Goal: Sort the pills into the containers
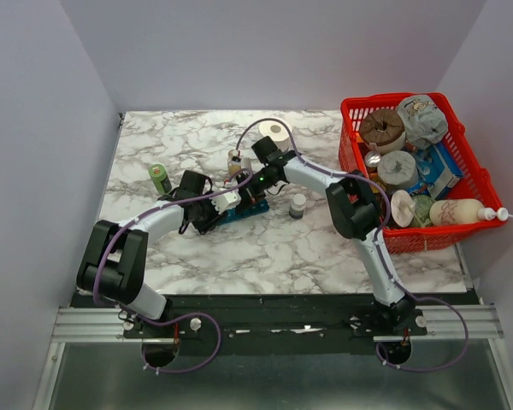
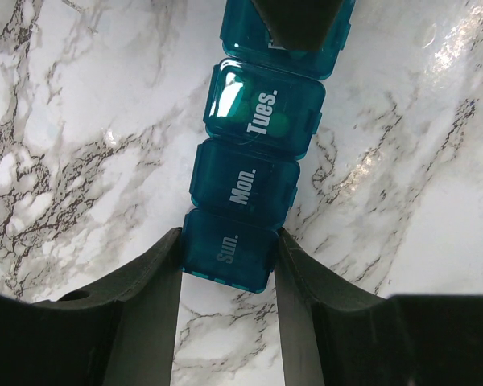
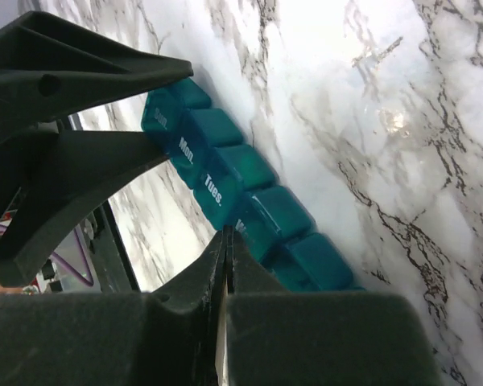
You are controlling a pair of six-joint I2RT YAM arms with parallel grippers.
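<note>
From the top view I get only a sliver of the teal pill organizer, mid-way across the marble table and mostly covered by both arms meeting over it; the red basket sits at the right edge, well apart; a white-capped bottle stands near the strip's right end. My left wrist view gives what that one hides: the left gripper straddles the Sun. end with one finger against each side wall, pinching that compartment; Mon. and Tues. run away from it with lids down; pale blobs under the Tues. lid look like pills, though I cannot be sure. The right wrist view adds the far side: the right gripper has its fingers pressed together, tips down on the compartment just past Tues.; whether anything is caught between them I cannot tell.
</note>
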